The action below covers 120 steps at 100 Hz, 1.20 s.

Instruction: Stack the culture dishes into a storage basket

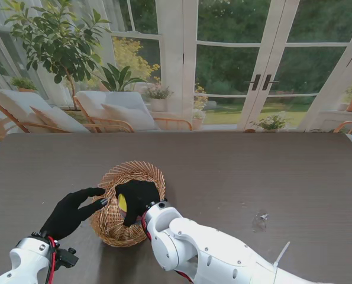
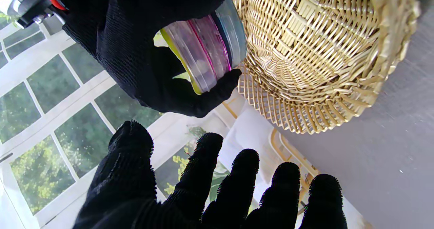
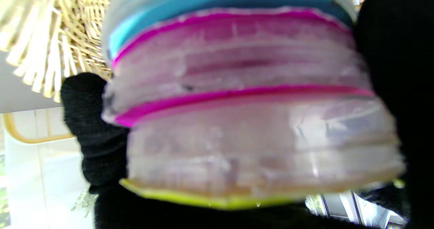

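Observation:
A round wicker basket (image 1: pixel 113 222) sits on the dark table in front of me, upright, its opening facing up. My right hand (image 1: pixel 137 198) reaches into its mouth, shut on a stack of clear culture dishes (image 2: pixel 206 58) with yellow, pink and blue layers; the stack (image 3: pixel 244 103) fills the right wrist view. A yellow edge of the stack (image 1: pixel 122 203) shows under the black glove. My left hand (image 1: pixel 72 213) hovers open beside the basket's left side, fingers spread and not touching the weave (image 2: pixel 305 53).
A small clear object (image 1: pixel 261 219) lies on the table to the right, too small to make out. The dark table top (image 1: pixel 252 165) stretches far beyond the basket. Windows, chairs and plants stand behind the far edge.

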Tool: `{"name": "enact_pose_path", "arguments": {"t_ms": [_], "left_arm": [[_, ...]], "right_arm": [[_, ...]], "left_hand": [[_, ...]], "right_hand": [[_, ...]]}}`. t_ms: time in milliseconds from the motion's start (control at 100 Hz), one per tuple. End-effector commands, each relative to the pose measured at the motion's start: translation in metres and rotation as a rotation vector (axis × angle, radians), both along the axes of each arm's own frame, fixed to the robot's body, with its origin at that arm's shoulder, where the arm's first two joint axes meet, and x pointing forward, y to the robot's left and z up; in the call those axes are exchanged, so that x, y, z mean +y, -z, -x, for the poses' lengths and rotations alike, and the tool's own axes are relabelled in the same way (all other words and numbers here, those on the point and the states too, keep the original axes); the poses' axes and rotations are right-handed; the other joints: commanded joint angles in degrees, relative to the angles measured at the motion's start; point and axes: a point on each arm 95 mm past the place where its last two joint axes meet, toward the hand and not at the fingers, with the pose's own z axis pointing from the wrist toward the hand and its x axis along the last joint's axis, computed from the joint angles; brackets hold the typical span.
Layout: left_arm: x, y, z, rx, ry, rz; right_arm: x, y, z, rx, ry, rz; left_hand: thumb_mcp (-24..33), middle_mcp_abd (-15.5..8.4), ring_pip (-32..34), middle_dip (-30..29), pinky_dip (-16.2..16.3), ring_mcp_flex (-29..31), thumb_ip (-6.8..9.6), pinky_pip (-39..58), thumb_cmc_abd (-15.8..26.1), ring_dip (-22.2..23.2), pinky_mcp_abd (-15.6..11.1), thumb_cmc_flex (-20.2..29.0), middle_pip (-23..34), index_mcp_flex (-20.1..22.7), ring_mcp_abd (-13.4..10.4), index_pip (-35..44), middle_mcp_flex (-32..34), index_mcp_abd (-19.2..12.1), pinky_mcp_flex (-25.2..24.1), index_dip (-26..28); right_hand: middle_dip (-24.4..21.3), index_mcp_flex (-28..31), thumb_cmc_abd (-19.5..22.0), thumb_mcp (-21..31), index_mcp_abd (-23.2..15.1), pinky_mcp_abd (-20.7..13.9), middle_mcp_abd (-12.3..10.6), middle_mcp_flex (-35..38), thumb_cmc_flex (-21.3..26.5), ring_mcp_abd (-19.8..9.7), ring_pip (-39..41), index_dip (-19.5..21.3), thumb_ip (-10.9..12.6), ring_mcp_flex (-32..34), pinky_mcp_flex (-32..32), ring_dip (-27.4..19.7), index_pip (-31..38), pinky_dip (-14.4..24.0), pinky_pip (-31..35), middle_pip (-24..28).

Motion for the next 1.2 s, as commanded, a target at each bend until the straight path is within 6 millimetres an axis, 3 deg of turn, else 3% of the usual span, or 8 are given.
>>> {"name": "enact_pose_path", "arguments": {"t_ms": [0, 610, 1020, 1100, 1190], "left_arm": [[-0.004, 0.0, 0.003, 0.01, 0.004, 0.005], [-0.005, 0.001, 0.001, 0.0, -0.068, -0.02], [-0.002, 0.0, -0.004, 0.027, -0.069, -0.031], [-0.002, 0.0, -0.004, 0.03, -0.07, -0.032], [-0.002, 0.0, -0.004, 0.031, -0.072, -0.034]], "right_arm": [[0.01, -0.003, 0.001, 0.007, -0.014, -0.009], [0.033, 0.027, -0.02, 0.033, -0.037, 0.014], [0.039, 0.037, -0.037, 0.037, -0.037, 0.066], [0.039, 0.04, -0.039, 0.043, -0.041, 0.081], [0.039, 0.044, -0.039, 0.051, -0.052, 0.1]], "left_hand": [[-1.06, -0.39, -0.19, 0.04, 0.47, 0.55, 0.15, 0.28, 2.06, 0.22, -0.3, -0.09, 0.03, 0.01, -0.5, -0.28, -0.96, -0.86, -0.84, -0.13], [-0.99, -0.18, -0.26, 0.01, 0.48, 0.39, 0.17, 0.27, 1.92, 0.23, -0.21, 0.05, -0.01, -0.18, -0.53, -0.37, -1.14, -0.88, -0.84, -0.23], [-1.03, -0.35, -0.2, 0.05, 0.54, 0.5, 0.16, 0.32, 2.03, 0.29, -0.18, -0.12, 0.04, -0.1, -0.47, -0.32, -1.05, -0.81, -0.8, -0.25], [-1.03, -0.23, -0.19, 0.05, 0.54, 0.55, 0.16, 0.32, 1.99, 0.3, -0.17, -0.11, 0.04, -0.1, -0.45, -0.32, -1.05, -0.84, -0.78, -0.25], [-1.02, -0.28, -0.19, 0.05, 0.54, 0.54, 0.16, 0.32, 1.95, 0.3, -0.16, -0.08, 0.02, -0.08, -0.48, -0.31, -1.08, -0.79, -0.79, -0.25]], "right_hand": [[2.41, 5.34, 7.77, 13.01, 3.14, -11.05, -4.62, 4.82, 16.47, -20.41, 4.04, 0.79, 6.19, 10.5, 6.72, 0.62, 6.01, 2.41, 2.23, 7.34], [2.39, 5.07, 8.37, 12.95, 3.2, -11.61, -4.8, 4.74, 16.18, -20.39, 3.93, 0.82, 6.38, 10.54, 6.67, 0.69, 5.99, 2.2, 1.92, 7.45], [2.36, 4.49, 9.14, 12.91, 3.22, -12.03, -4.83, 4.25, 15.25, -20.66, 3.51, 0.82, 7.05, 10.25, 6.39, 0.66, 5.86, 1.84, 1.33, 7.49], [2.36, 3.77, 9.76, 12.76, 2.95, -11.6, -4.81, 3.77, 14.08, -20.71, 2.93, 0.87, 8.79, 9.95, 6.05, 0.7, 5.79, 1.44, 0.6, 7.51], [2.35, 2.7, 11.13, 12.25, 2.75, -11.58, -4.94, 2.6, 12.31, -20.83, 1.55, 0.91, 13.79, 9.17, 5.14, 1.01, 5.5, 1.15, -0.28, 7.56]]}}
